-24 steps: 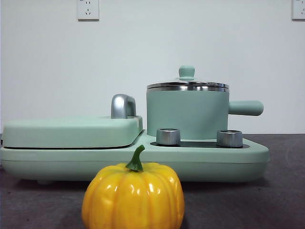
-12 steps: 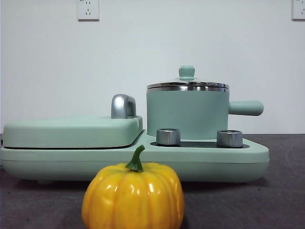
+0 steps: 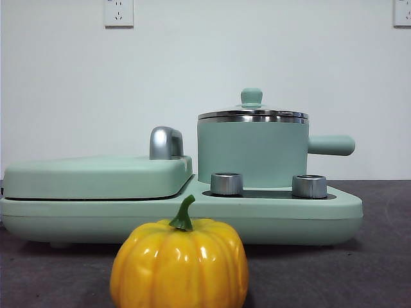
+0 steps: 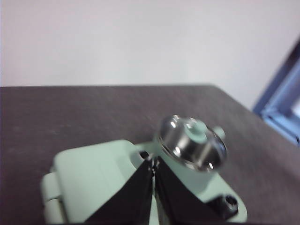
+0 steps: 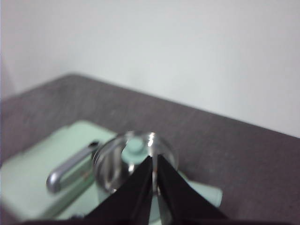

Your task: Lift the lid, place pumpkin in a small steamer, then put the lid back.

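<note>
Nothing touched yet: lid [image 3: 252, 114] seated on the steamer [image 3: 252, 153], which sits on the right half of the green base [image 3: 289, 215], handle sticking out toward the base's right end. Pumpkin [image 3: 179, 263] parked on the table [image 3: 379, 269] right at the base's front edge, stem up. Left gripper [image 4: 153, 165] and right gripper [image 5: 154, 161] both up high looking down at the pot, jaws pressed together on each, holding nothing. First job looks like the lid, so probably best to spread one pair of jaws before dropping, come straight down over the little knob [image 3: 251, 97], pinch it square and lift vertical so the rim doesn't drag the pot sideways. Knob small and rounded, so likely slippery if caught off-centre. Grill cover [image 3: 96, 176] flat on the base's left half, steel handle [image 3: 166, 142] at its right end. Dark matte tabletop, plain white wall [image 3: 205, 64] with two sockets [image 3: 119, 12] up top.
</note>
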{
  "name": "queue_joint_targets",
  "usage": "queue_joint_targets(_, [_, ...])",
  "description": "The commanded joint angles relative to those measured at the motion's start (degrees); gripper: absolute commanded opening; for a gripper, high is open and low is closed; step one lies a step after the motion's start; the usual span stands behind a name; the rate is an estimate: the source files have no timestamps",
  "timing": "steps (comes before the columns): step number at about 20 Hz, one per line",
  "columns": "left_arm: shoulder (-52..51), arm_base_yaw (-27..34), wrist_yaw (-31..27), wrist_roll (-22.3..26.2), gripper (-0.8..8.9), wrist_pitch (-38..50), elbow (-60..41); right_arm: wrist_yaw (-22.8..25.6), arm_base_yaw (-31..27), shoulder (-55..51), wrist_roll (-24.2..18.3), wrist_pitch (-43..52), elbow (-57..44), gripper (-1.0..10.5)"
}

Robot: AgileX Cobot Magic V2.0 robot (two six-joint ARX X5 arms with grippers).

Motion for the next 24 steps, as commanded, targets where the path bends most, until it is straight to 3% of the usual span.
queue_joint_targets(1, [1.4,-4.2,0.4,9.2,0.1,-1.2,1.5,3.0,4.3,1.9,-7.7,-1.6,1.0,0.1])
queue_joint_targets(4, [3.2,-9.0,-1.6,15.8,0.1,-5.1,1.5,6.2,8.9,3.7,-13.0,-3.3,1.0,0.1])
queue_joint_targets(12, [6.5,-16.3,-12.3,27.3,0.39,-11.0,1.5,10.4,15.1,6.8,-19.1,-4.9,1.0,0.2])
queue_joint_targets(18, [7.3,-18.1,-12.6,28.7,2.54,-10.5,1.5,10.6,16.7,7.5,-21.4,-6.3,1.0,2.3])
queue_joint_targets(24, [7.4,-18.6,-12.6,28.7,2.49,-8.0,1.5,10.5,16.8,7.5,-20.8,-6.9,1.0,2.3])
